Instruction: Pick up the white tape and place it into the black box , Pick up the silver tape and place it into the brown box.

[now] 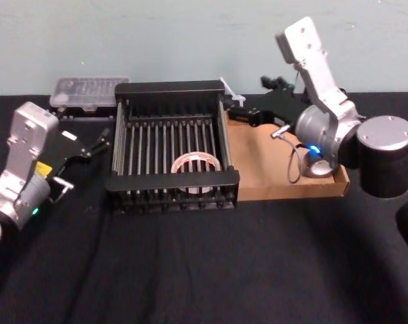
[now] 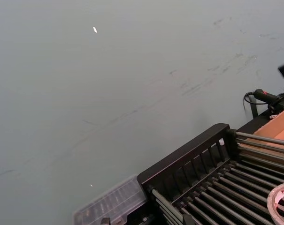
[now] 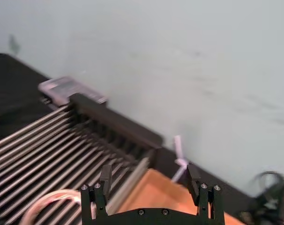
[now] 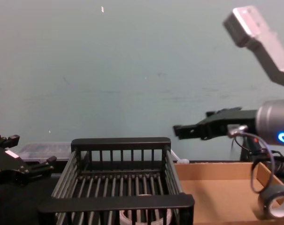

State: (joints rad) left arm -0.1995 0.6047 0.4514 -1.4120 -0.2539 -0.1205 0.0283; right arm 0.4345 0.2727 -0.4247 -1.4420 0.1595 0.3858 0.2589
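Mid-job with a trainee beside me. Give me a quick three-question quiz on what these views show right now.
1. True or false: the white tape lies inside the black box.
2. Where is the silver tape? A) on the bare table B) in the brown box C) in the black box
3. Fill in: the right pincer, hanging above the brown box, is ____ and holds nothing.

Key: 1 true; 2 B; 3 open.
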